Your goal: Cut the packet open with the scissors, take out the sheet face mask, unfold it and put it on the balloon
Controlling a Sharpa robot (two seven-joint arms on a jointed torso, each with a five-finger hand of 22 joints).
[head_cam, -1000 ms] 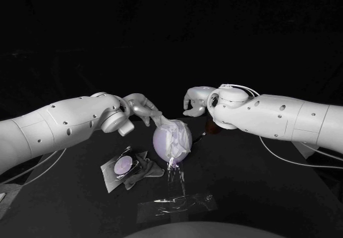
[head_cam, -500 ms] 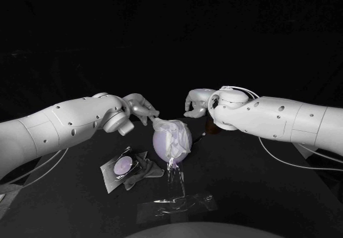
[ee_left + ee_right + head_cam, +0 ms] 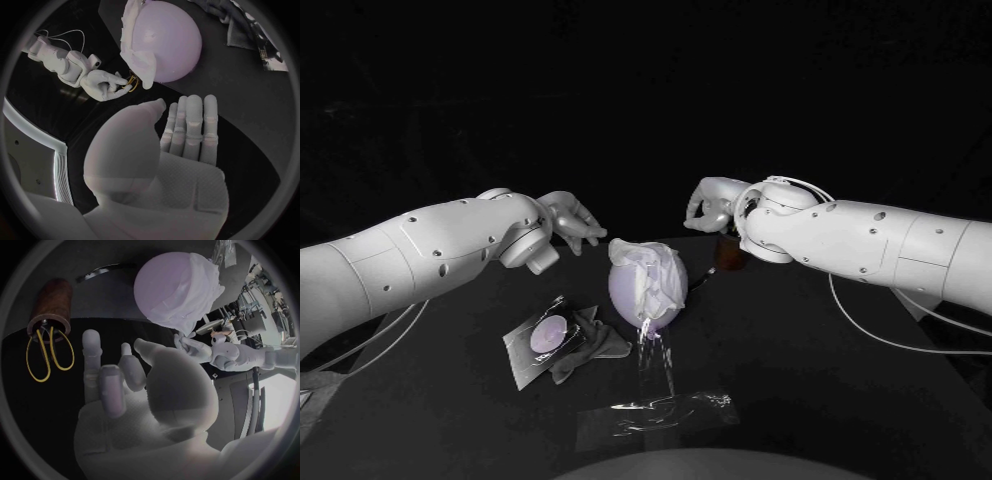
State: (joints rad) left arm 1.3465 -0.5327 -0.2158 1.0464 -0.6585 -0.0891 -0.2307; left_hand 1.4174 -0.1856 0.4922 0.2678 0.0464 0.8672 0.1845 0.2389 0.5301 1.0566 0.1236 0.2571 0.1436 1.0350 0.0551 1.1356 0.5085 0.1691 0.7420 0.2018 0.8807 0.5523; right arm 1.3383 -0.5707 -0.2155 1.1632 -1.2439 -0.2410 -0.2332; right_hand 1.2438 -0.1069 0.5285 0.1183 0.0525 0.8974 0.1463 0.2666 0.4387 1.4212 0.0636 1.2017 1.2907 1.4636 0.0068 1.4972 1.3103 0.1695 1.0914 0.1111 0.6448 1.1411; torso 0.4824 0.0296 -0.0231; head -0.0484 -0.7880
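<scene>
1 balloon [image 3: 625, 290] under 1 mask [image 3: 651, 264], 1 packet [image 3: 538, 340], 1 scissors [image 3: 52, 347]; left hand [image 3: 181, 135], right hand [image 3: 137, 390] (both empty, spread)

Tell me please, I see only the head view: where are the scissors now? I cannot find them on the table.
Observer: The right wrist view shows the scissors standing in a brown holder, with their yellow handles sticking out.
Operator: Does the right hand hold them?
Observer: No. The right hand is open and holds nothing, apart from the holder.
Operator: And the left hand, does it touch the balloon?
Observer: No. In the left wrist view the left hand lies flat and bare, with a gap between its fingertips and the balloon.
</scene>
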